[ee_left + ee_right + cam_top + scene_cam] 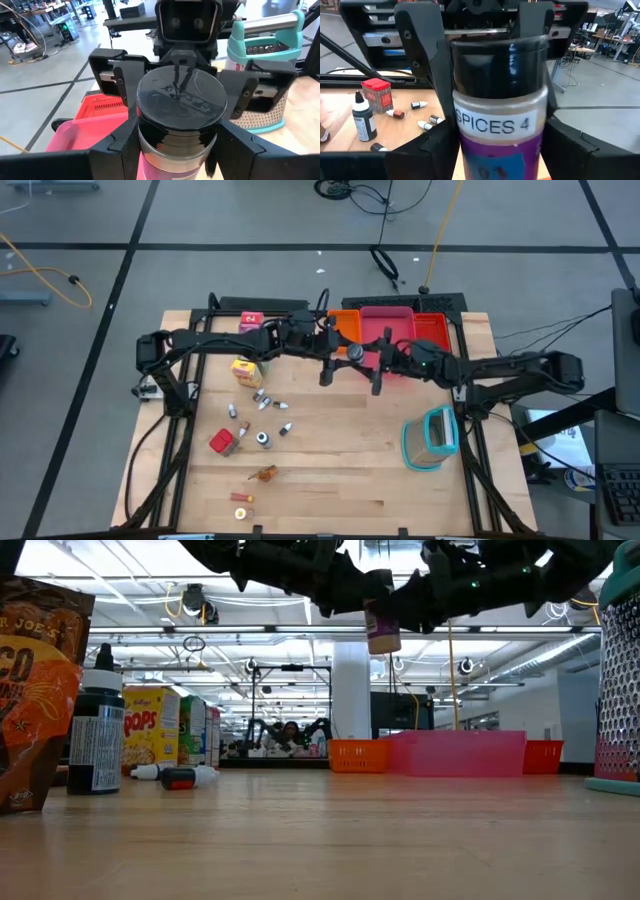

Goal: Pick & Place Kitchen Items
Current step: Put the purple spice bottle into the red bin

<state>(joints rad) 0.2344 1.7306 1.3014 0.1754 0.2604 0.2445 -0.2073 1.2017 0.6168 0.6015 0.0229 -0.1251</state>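
A spice jar (pixel 496 125) with a black cap, a white label reading SPICES 4 and a purple lower part hangs upright high over the table's middle (pixel 382 632), near the pink tray's (pixel 388 320) near edge. My left gripper (pixel 342 350) reaches in level from the left and is shut on it. My right gripper (pixel 364 356) comes level from the right, open, with a finger on either side of the jar's body and not touching it. Several kitchen items lie on the table's left half: a yellow carton (pixel 245 370), a red cube (pixel 222 442) and small bottles (pixel 262 398). My left gripper pinches the jar between its two fingers (pixel 427 65) at the black cap and the top of the body (pixel 470 70). The fingers come level from the table's left, one on each side. The jar stands upright in the hold, lifted clear of the table.
Orange (pixel 345 322), pink and red (pixel 432 330) trays line the far edge behind the grippers. A teal-rimmed metal grater (pixel 430 438) stands at the near right. A red carton (pixel 250 320) sits far left; orange-brown bits (pixel 264 473) lie near the front.
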